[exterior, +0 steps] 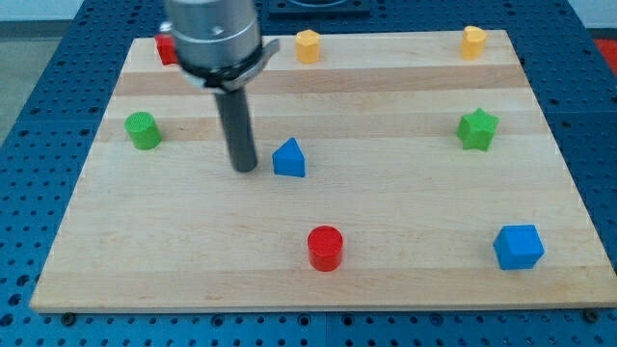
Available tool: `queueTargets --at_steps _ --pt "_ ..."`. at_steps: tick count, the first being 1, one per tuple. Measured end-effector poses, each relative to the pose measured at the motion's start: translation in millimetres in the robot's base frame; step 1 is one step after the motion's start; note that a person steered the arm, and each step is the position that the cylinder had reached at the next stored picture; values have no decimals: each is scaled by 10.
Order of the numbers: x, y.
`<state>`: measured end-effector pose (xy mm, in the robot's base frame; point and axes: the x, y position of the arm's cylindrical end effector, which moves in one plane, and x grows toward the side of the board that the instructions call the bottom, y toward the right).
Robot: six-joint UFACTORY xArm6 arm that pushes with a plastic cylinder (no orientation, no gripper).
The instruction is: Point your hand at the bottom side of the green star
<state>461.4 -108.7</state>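
While my tip [246, 169] sits just left of the blue triangle [289, 159], jawless, we count two each of blue, green, yellow, red; green star [477, 129] far right; one red block [167, 49] half-hidden.

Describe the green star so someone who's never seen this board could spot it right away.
Start at the wooden board and go to its right edge, about halfway up. The green star sits there alone, below the yellow block and above the blue cube. It has points, unlike the round green cylinder far left.
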Motion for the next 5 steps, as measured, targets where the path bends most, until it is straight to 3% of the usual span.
queueTargets --at_steps 1,2,3,5 --pt "572 -80" --pt "652 43" --pt "324 481" --pt "149 2399"
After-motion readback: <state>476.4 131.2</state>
